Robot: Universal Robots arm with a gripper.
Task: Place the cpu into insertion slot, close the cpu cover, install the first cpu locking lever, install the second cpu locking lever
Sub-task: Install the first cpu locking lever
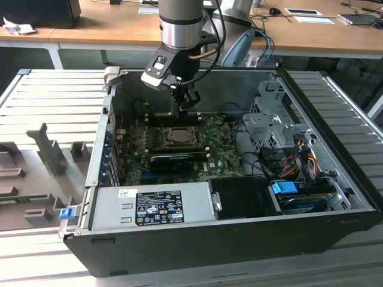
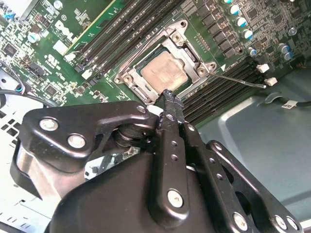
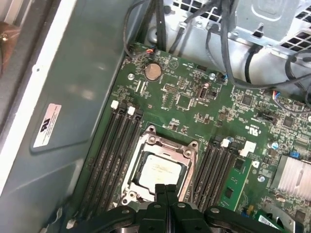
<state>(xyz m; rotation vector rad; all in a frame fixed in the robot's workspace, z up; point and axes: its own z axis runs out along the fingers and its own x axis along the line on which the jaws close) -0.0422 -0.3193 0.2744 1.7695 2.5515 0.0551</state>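
Observation:
The cpu (image 2: 164,72) lies flat in the insertion slot (image 2: 127,77) on the green board, its silvery-beige top showing through the window of the cpu cover (image 2: 194,54), which lies down over it. A thin lever rod (image 2: 240,81) sticks out sideways from the socket, away from the frame. My gripper (image 2: 167,95) hangs just above one edge of the socket with its black fingers pressed together and nothing between them. In the first wrist view the gripper (image 3: 165,189) overlaps the cpu (image 3: 158,167) edge. In the exterior view the gripper (image 1: 190,103) hovers above the slot (image 1: 178,136).
Long black memory slots (image 3: 109,155) flank the socket on both sides. A black card (image 1: 172,160) lies in front of it. Cables (image 1: 281,155) and a metal drive cage (image 1: 269,122) fill the exterior view's right. The power supply (image 1: 149,206) spans the case front.

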